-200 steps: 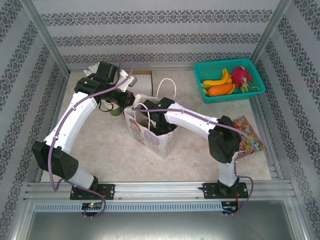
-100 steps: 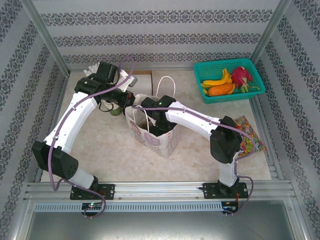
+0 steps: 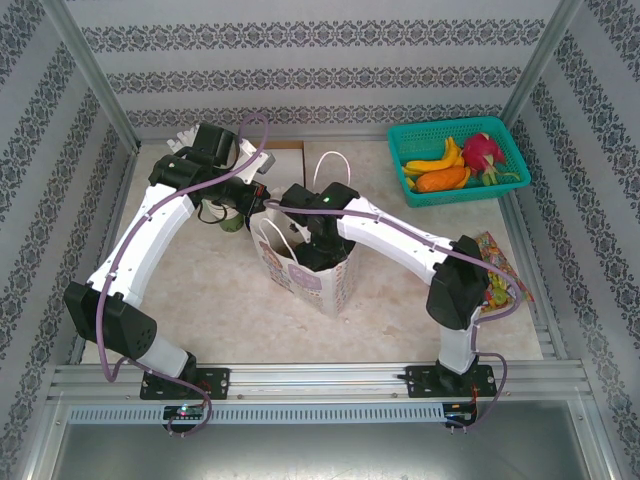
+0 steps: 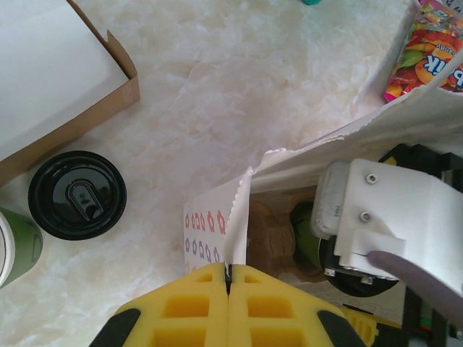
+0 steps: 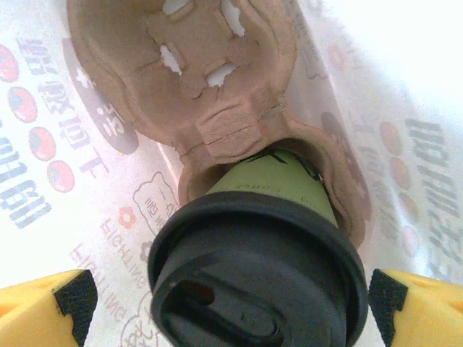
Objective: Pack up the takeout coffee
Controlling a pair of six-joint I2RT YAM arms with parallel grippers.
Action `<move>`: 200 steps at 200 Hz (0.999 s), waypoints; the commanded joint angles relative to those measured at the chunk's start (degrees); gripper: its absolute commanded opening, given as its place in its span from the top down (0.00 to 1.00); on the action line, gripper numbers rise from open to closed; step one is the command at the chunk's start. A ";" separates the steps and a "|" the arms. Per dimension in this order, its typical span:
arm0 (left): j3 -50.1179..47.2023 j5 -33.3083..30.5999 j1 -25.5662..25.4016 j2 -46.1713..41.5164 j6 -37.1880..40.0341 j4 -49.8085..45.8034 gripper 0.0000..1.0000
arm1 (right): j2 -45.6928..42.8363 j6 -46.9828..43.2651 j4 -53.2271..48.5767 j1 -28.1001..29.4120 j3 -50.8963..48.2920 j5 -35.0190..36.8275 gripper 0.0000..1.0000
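Note:
A takeout coffee [image 5: 253,275] with an olive-green side and a black lid sits in a brown cardboard cup carrier [image 5: 210,87] inside the printed paper bag [image 3: 300,270]. My right gripper [image 5: 230,307] is down in the bag, open. Its yellow fingers [image 5: 51,307] stand either side of the lid, apart from it. My left gripper [image 4: 228,278] is shut on the bag's serrated top edge [image 4: 239,210] and holds the mouth open. Another black-lidded coffee [image 4: 77,195] stands on the table beside the bag.
An open cardboard box [image 4: 51,79] and a pale green cup [image 4: 14,246] are close to the outside coffee. A teal basket [image 3: 455,160] of fruit sits at the back right. A colourful snack packet [image 3: 495,265] lies by the right arm. Patterned walls enclose the table.
The right wrist has shifted a little toward the back over the bag, and the bag's mouth stayed in place. The left arm has stayed where it was.

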 commanded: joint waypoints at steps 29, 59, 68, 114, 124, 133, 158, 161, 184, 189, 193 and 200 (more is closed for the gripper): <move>0.28 0.70 0.34 -0.59 -0.72 -0.17 1.00 | -5.38 0.83 -0.44 0.47 3.52 2.87 0.02; 0.22 0.75 0.29 -0.65 -0.81 -0.12 1.00 | -7.73 0.83 0.85 0.50 4.70 2.44 0.02; 0.19 0.82 0.36 -0.60 -0.93 0.02 1.00 | -8.51 0.91 1.40 0.56 4.68 2.45 0.02; 0.59 2.16 0.27 -0.52 -1.63 0.09 1.00 | -11.73 1.05 4.37 0.56 2.58 6.54 0.02; 0.66 3.78 0.35 -0.71 -1.90 0.17 1.00 | -11.27 0.71 4.70 0.56 2.33 6.97 0.02; 0.32 5.15 0.27 -1.09 -2.27 0.78 1.00 | -10.41 0.11 4.97 0.63 2.29 6.98 0.02; -0.57 5.80 0.19 -1.75 -3.05 2.13 1.00 | -8.09 -0.31 5.07 1.08 3.31 8.53 0.02; -0.61 5.76 0.21 -1.77 -3.09 2.09 1.00 | -8.04 -0.36 5.25 1.23 3.42 8.51 0.02; -0.39 5.26 0.27 -1.40 -3.44 1.63 1.00 | -8.91 -0.66 6.82 1.85 4.34 8.33 0.02; -0.41 5.09 0.20 -1.31 -3.66 1.64 1.00 | -9.26 -0.73 7.05 2.00 4.40 8.37 0.02; -0.43 4.94 0.22 -1.29 -3.77 1.67 1.00 | -9.65 -0.76 7.19 2.12 4.43 8.42 0.02; -0.43 4.59 0.24 -1.35 -4.16 1.70 1.00 | -10.44 -0.68 7.37 2.38 4.47 8.56 0.02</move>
